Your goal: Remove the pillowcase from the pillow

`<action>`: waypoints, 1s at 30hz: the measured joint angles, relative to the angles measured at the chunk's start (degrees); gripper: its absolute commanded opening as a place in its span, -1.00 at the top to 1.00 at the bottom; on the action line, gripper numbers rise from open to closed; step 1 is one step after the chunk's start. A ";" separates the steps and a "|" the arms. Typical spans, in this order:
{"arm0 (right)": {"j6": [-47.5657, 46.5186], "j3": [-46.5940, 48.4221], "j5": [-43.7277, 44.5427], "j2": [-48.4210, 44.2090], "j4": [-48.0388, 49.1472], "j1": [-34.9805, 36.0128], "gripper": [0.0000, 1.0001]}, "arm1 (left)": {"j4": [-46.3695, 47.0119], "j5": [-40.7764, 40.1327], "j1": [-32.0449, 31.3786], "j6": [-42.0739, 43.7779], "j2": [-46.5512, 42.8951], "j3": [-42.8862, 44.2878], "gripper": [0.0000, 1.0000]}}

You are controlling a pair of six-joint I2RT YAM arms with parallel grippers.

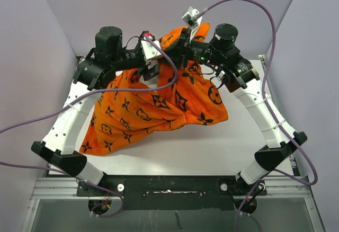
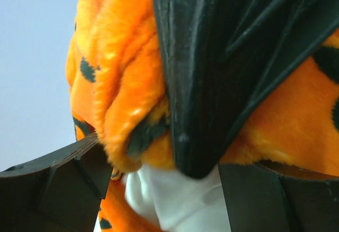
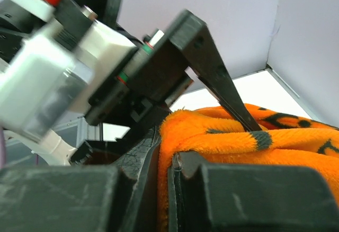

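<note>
Left gripper (image 1: 151, 72) fills its wrist view, fingers spread at a bunched fold of the pillowcase (image 1: 159, 110). White pillow (image 2: 175, 200) peeks out just below the fold. Right gripper (image 3: 165, 189) clamps a thin plush fold. Pillowcase is fuzzy bright orange with black flower, diamond and circle prints. It is held up at far centre, draping onto the white table (image 1: 222, 147), mostly left of centre.
</note>
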 measured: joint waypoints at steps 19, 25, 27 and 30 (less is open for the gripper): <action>0.85 0.87 5.38 -1.53 -0.42 0.85 1.00 | -0.46 1.40 -3.06 0.20 4.66 3.89 1.00; -1.05 -0.02 11.91 -4.46 -1.60 1.03 1.00 | 3.21 -2.12 -4.72 -2.71 5.70 5.44 1.00; -2.34 -2.67 17.16 -6.99 -1.33 1.46 0.78 | 4.35 -4.26 -5.60 -3.23 7.10 6.99 1.00; -4.04 -7.67 25.05 -11.82 -2.21 2.38 0.51 | 7.34 -8.96 -6.40 -4.46 9.66 9.94 1.00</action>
